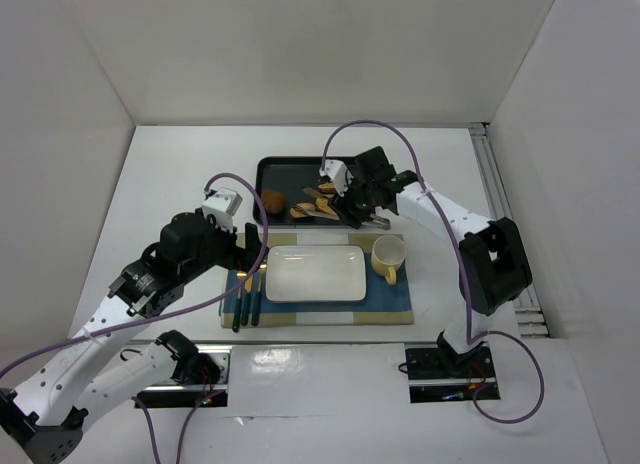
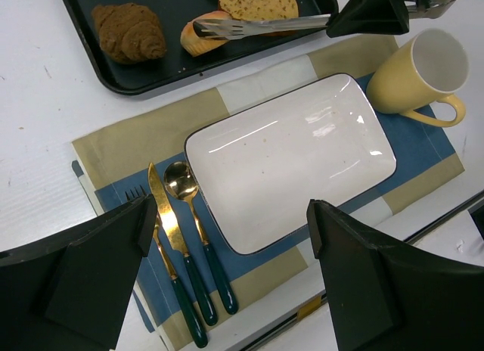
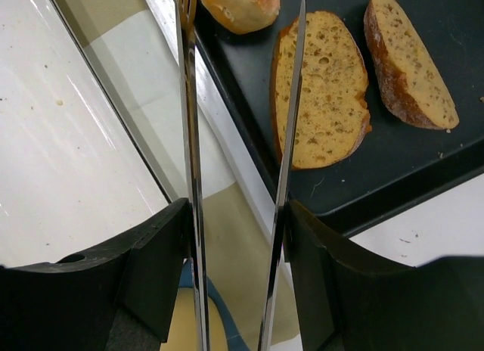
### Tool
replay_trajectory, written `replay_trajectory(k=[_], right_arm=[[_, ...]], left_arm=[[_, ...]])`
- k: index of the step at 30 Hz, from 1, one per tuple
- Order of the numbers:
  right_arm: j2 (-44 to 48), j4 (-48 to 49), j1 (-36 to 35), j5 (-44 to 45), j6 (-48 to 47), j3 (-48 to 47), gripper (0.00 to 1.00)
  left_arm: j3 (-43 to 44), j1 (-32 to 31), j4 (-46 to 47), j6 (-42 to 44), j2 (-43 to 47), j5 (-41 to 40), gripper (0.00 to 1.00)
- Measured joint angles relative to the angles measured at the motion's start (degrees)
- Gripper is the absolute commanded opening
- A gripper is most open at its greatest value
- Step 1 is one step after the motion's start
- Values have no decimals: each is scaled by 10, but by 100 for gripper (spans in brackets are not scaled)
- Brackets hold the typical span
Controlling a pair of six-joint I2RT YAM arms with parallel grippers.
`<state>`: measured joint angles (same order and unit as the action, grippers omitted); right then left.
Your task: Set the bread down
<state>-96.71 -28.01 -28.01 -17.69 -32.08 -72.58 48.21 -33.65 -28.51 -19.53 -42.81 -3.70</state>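
Observation:
Bread lies in the black tray (image 1: 280, 169): two seeded slices (image 3: 321, 86) (image 3: 408, 60), a pale bun (image 3: 240, 4) and a brown roll (image 2: 130, 31). My right gripper (image 3: 236, 237) is shut on metal tongs (image 3: 291, 139), whose two arms stand apart. They reach over the tray's near rim toward the bun (image 2: 198, 35), with one slice (image 2: 259, 3) beside them. The white rectangular plate (image 1: 315, 273) holds nothing. My left gripper (image 2: 231, 245) hangs open above the placemat's left end, holding nothing.
A yellow mug (image 1: 388, 257) stands right of the plate on the blue and tan placemat (image 2: 423, 150). A gold fork, knife and spoon with green handles (image 2: 181, 237) lie left of the plate. White walls enclose the table.

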Motion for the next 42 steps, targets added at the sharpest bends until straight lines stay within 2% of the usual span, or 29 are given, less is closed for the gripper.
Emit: replay_trajectory(k=[33, 38, 42], right_arm=[[17, -47, -10, 4, -28, -2, 64], [16, -56, -11, 4, -33, -3, 54], [16, -56, -11, 3, -34, -3, 56]], left_arm=[[0, 0, 0, 0, 0, 0, 100], [0, 0, 0, 0, 0, 0, 100], [0, 0, 0, 0, 0, 0, 100]])
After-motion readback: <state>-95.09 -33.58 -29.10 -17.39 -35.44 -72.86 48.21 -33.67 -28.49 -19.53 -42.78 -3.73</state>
